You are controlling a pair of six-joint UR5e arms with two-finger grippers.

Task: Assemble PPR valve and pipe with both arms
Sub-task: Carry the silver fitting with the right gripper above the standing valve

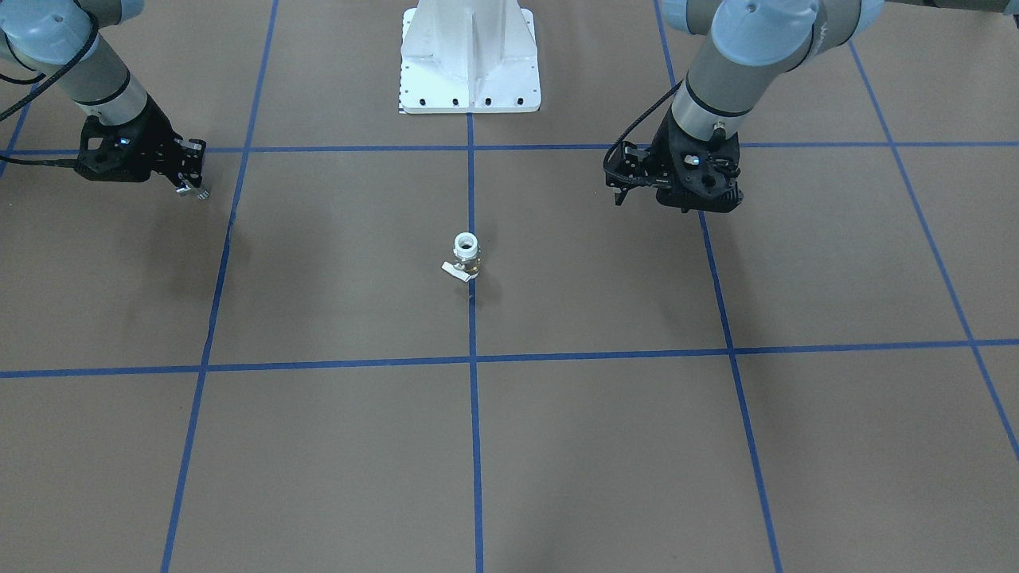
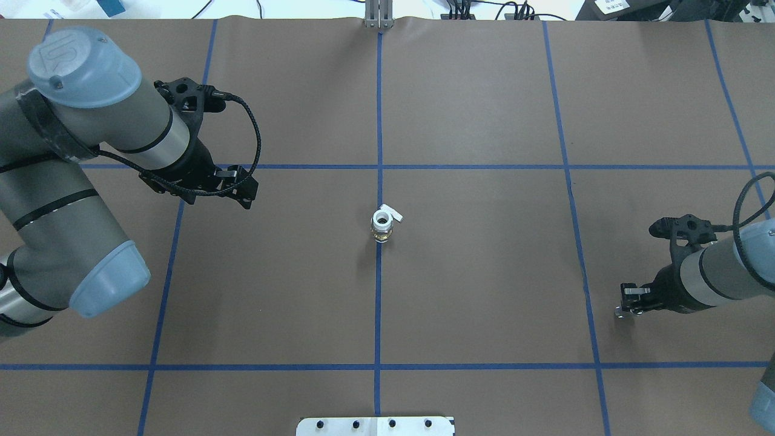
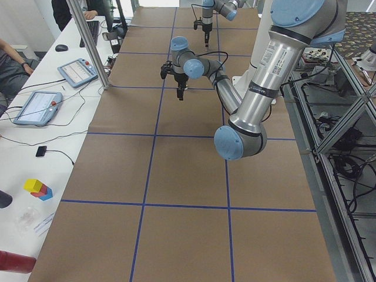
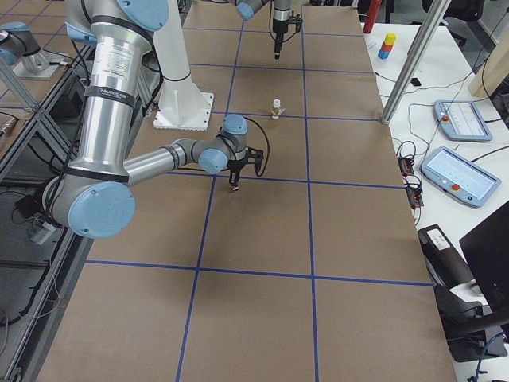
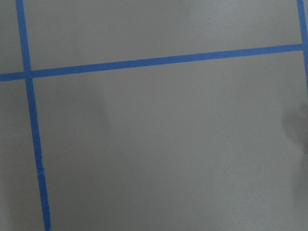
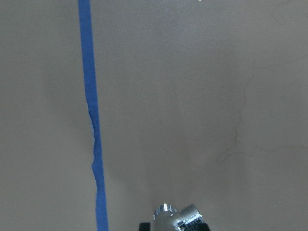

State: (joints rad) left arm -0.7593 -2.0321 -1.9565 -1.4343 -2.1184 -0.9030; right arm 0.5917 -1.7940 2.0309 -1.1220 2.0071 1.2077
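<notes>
**Early stage of the assembly, with the two parts well apart.** The PPR valve [image 2: 383, 224] stands upright near the middle of the worktop [image 2: 484, 272], on the blue tape line [image 2: 379, 121] that runs away from the robot. Its white ring end is uppermost, its white tab juts to one side, and nothing touches it. The pipe [image 6: 177, 217] sits at the tip of the right pincer [image 2: 623, 306], whose fingers are closed on it. In the right wrist view its shiny threaded stub shows at the bottom edge, over bare brown paper, and it appears to be held just clear of the surface. The right arm [image 2: 720, 272] keeps it well to the robot's right of the valve. The left pincer [image 2: 245, 194] hangs over the worktop well to the robot's left of the valve and carries nothing that can be seen. Its fingers are wide apart, though the left wrist view shows only paper and tape. Judged from this layout, one of two pick-ups is done: the pipe is in hand, the valve is not yet taken up, and no joining has begun. What is left, presumably, is for the left arm [image 2: 60, 181] to reach and grip the valve. The two parts must then be brought together, lined up, and the pipe seated in the valve.
</notes>
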